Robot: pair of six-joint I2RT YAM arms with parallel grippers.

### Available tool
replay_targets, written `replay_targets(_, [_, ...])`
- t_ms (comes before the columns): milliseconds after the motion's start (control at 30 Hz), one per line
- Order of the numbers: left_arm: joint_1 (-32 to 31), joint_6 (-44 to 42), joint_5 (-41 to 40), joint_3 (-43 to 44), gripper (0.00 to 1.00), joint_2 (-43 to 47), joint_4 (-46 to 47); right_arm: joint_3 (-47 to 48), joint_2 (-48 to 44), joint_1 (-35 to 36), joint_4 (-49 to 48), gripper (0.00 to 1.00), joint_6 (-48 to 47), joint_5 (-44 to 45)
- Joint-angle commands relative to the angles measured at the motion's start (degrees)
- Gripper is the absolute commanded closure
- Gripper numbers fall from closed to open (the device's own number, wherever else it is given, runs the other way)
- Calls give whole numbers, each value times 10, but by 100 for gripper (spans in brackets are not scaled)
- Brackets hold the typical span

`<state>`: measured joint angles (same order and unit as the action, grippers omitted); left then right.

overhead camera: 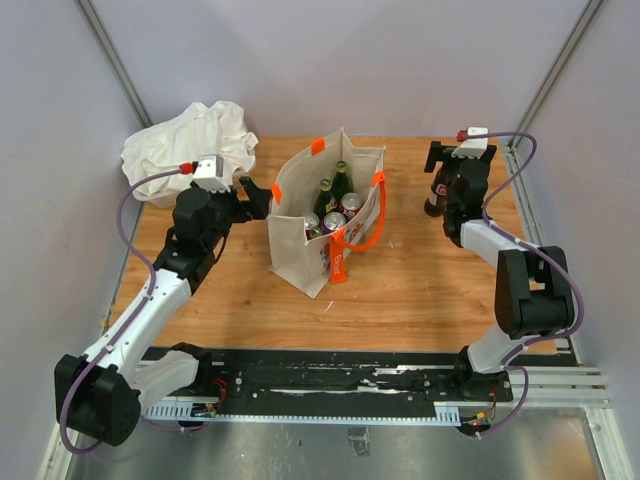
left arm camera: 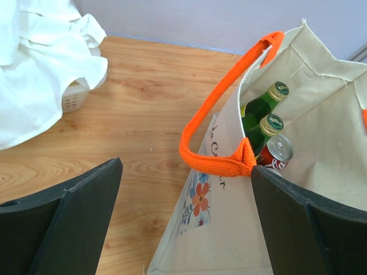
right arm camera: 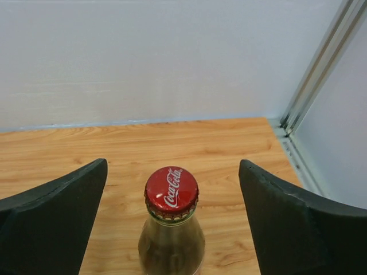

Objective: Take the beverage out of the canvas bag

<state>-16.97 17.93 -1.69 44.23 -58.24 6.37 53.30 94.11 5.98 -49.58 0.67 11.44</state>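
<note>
The cream canvas bag [overhead camera: 295,243] with orange handles [overhead camera: 365,232] stands open mid-table. It holds two green bottles [overhead camera: 342,182] and three cans [overhead camera: 351,205]. My left gripper [overhead camera: 258,197] is open at the bag's left end. In the left wrist view the gripper [left arm camera: 184,166] straddles the bag's corner [left arm camera: 229,229] and one orange handle [left arm camera: 212,163]; a green bottle [left arm camera: 261,106] and a red can [left arm camera: 278,150] show inside. My right gripper [overhead camera: 446,165] is open at the far right around a cola bottle [overhead camera: 434,200]. Its red cap [right arm camera: 171,189] sits between the fingers of the gripper [right arm camera: 173,172], untouched.
A white cloth heap [overhead camera: 190,140] lies at the far left corner over a white basket [left arm camera: 73,97]. Grey walls close in the back and sides. A metal rail [right arm camera: 312,86] runs along the table's right edge, close to the cola bottle.
</note>
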Motion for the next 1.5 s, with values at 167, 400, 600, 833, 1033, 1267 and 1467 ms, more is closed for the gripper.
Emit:
replay_targets(167, [-4, -30, 7, 35, 0, -21, 15, 18, -81, 38, 52, 1, -43, 54])
replay_targets(400, [-4, -30, 1, 57, 0, 6, 10, 99, -152, 119, 240, 1, -94, 100])
replay_targets(600, [-4, -28, 34, 73, 0, 8, 4, 130, -205, 193, 315, 2, -109, 74])
replay_targets(833, [-5, -12, 63, 55, 0, 9, -24, 194, -204, 245, 426, 55, -56, -39])
replay_targets(1033, [-4, -6, 53, 35, 0, 60, -68, 235, -170, 287, 489, 61, -26, -111])
replay_targets(1267, [-6, 36, 96, -6, 0, 99, -83, 257, -125, 312, 518, 69, 16, -189])
replay_targets(1467, [-7, 45, 112, -22, 0, 104, -63, 257, -102, 346, 543, 74, 18, -226])
